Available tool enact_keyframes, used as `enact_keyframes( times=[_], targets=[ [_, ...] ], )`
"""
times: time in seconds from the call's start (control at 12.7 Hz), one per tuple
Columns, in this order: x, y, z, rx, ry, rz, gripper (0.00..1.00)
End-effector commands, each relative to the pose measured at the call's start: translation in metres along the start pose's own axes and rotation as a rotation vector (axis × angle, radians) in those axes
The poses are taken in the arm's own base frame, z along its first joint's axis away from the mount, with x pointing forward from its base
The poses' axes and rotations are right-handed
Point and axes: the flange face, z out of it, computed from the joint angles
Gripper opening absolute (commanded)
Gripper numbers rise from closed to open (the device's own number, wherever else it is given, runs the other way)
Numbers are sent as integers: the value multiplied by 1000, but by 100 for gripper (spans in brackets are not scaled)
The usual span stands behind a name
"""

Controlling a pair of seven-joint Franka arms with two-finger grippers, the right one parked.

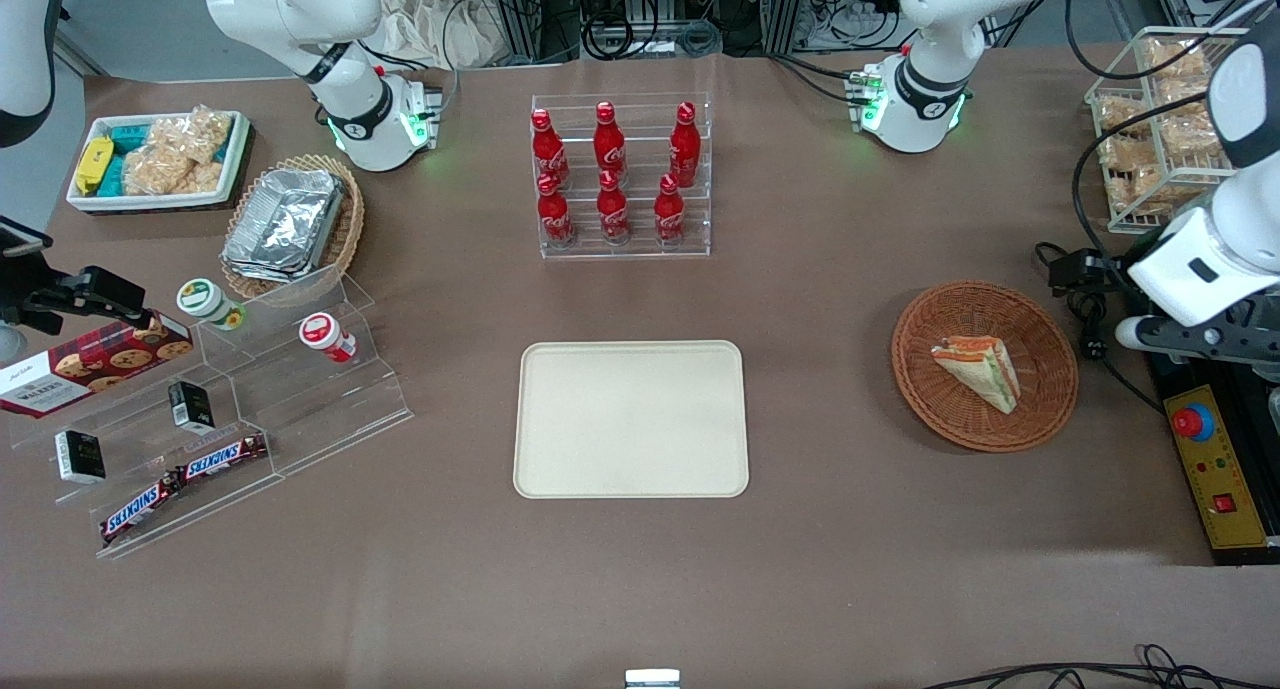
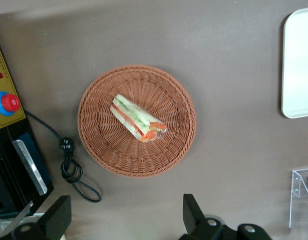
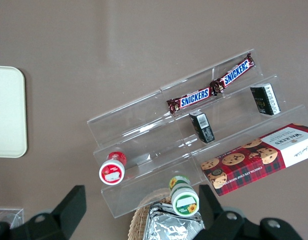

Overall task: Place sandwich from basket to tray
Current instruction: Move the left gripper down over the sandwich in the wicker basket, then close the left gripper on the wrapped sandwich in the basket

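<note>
Sandwich (image 1: pixel 978 369) lies in the basket (image 1: pixel 1040 409), about at its middle as I read the front camera, its point aimed at about five o'clock. Nothing touches it. From the wrist camera I see the sandwich (image 2: pixel 137 118) on its side with the green and orange layers showing, resting on the weave of the basket (image 2: pixel 103 145).

My gripper (image 2: pixel 124 220) hangs above the table just beside the basket rim, clear of both basket and sandwich. Its two fingers (image 2: pixel 193 212) are spread wide apart with nothing between them.

Nearest the front camera among the task items is the tray (image 1: pixel 631 419), flat on the table with a bare surface. It sits well apart from the basket, at about nine o'clock from it, toward the parked arm's end. The wrist camera catches one rounded end of the tray (image 2: pixel 299 65).

Farther from the camera, at twelve o'clock from the tray, I see a clear rack (image 1: pixel 622 252) with six red bottles (image 1: pixel 611 206) standing upright in two rows.
</note>
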Motion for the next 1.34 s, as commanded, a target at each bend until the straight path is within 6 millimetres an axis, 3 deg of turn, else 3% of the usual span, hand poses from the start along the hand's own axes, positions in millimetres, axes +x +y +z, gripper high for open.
enact_keyframes(
  times=[0.0, 0.08, 0.31, 0.63, 1.26],
  targets=[
    [8, -7, 1, -8, -24, -3, 100],
    [8, -7, -3, -10, -15, -19, 100],
    [18, -8, 9, -11, -34, -163, 100],
    [14, -9, 46, 7, -46, -543, 100],
    [-7, -26, 192, -51, 115, -987, 100]
  ],
)
